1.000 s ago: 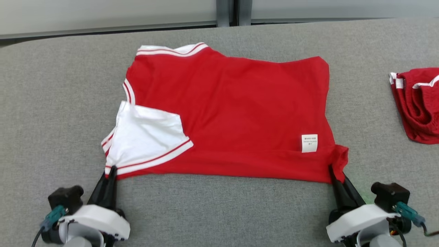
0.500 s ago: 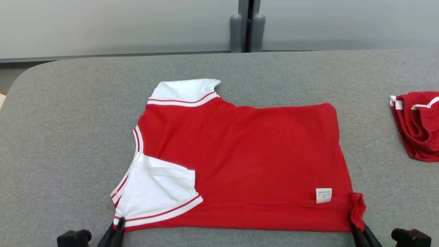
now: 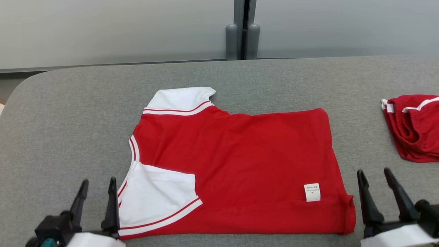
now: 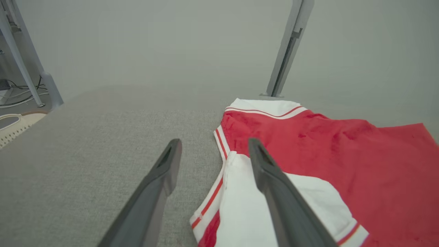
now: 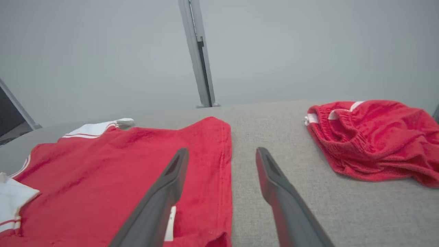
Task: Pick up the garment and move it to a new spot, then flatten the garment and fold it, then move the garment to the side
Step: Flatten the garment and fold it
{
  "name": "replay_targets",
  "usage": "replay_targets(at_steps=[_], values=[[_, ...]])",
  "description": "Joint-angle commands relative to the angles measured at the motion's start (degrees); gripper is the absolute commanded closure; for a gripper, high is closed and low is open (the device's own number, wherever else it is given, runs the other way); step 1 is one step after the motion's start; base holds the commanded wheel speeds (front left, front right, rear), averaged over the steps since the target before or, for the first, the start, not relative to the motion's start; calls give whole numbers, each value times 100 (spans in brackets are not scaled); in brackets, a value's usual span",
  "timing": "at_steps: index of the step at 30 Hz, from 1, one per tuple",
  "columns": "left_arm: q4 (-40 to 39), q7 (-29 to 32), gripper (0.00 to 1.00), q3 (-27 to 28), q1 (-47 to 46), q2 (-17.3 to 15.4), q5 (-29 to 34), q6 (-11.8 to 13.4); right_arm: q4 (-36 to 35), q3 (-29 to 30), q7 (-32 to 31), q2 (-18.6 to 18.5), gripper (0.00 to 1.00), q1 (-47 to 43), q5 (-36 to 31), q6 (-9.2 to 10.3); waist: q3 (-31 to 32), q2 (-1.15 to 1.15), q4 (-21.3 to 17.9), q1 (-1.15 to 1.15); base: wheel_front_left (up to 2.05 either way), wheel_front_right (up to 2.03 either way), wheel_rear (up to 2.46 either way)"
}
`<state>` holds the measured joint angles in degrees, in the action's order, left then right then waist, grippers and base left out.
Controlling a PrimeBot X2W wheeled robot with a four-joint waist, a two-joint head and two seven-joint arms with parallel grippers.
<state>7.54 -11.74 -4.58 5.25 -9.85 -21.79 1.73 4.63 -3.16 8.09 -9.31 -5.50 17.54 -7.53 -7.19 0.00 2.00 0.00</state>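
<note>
A red shirt with white, red-striped sleeves lies spread flat on the grey table, a white label near its lower right corner. My left gripper stands open just left of the near white sleeve, holding nothing; in the left wrist view the left gripper hovers over the edge of the shirt. My right gripper is open just right of the shirt's lower right corner; the right wrist view has the right gripper above the hem of the shirt.
A second red garment with white trim lies bunched at the table's right edge, also red garment in the right wrist view. A grey wall with a vertical post stands behind the table. The table's left corner is rounded.
Both grippers have let go of the shirt's near corners and opened, standing just outside its edges. The shirt's right corner has dropped flat. The head camera tilted up.
</note>
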Motion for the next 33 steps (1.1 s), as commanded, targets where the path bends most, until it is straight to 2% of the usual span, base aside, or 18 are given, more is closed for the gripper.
replay_targets(at_steps=[1, 6, 17, 21, 25, 33], values=[[-254, -96, 0, 11, -169, 5, 121, 101, -258, 11, -35, -38, 0, 131, -131, 8, 28, 0, -45, 0, 0, 0, 0], [-681, -58, 0, -78, -351, -34, 311, 203, -823, -25, -275, 3, 0, 300, -373, 8, 80, 0, -111, 0, 0, 0, 0], [-781, 230, 0, -212, -437, -81, 338, 275, -1009, 23, -440, 84, 0, 226, -404, 8, 10, 0, -100, 0, 0, 0, 0], [-609, 306, 0, -351, -869, -83, 365, 139, -1051, 70, -471, 125, 0, 303, -419, 8, -209, 0, -76, 0, 0, 0, 0], [-239, 443, 0, -555, -1738, 1, 338, -90, -1166, 57, -494, 169, 0, 467, -466, 8, -642, 0, -111, 0, 0, 0, 0], [1392, 781, 0, -836, -3857, 149, 188, -592, -1173, -123, -385, 231, 0, 1010, -502, 7, -1603, 0, -460, 0, 0, 0, 0]])
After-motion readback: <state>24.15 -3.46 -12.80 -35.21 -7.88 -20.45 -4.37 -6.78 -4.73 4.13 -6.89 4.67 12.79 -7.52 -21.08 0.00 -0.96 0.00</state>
